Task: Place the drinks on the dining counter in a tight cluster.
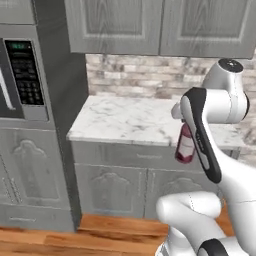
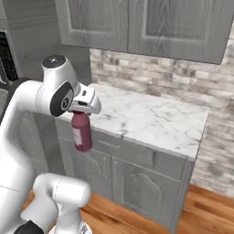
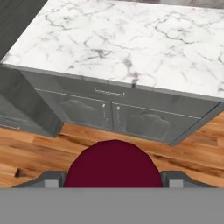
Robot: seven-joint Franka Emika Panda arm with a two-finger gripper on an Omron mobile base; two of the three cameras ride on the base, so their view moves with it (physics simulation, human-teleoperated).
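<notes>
Dark red bottle with pale label [image 2: 82,132] hangs upright from the gripper [image 2: 80,112], clear of any surface, in front of the grey cabinet doors [image 1: 131,190] and just off the front edge of the small marble counter [image 1: 127,120]. The jaws stand on either side of the bottle's neck and top and are closed on it, so the bottle's body dangles below the hand. In the left base view the bottle [image 1: 185,144] shows partly behind the arm's dark-trimmed link, its pale label facing outward. In the hand view the rounded dark red top [image 3: 114,165] sits between the two grey fingertips [image 3: 51,180], one on each side, with the wooden floor [image 3: 39,153] and the cabinet fronts beneath it. The small marble counter is backed by a brick backsplash [image 2: 155,75] and grey upper cabinets [image 1: 160,25], and a built-in oven panel [image 1: 22,75] stands to its left.
</notes>
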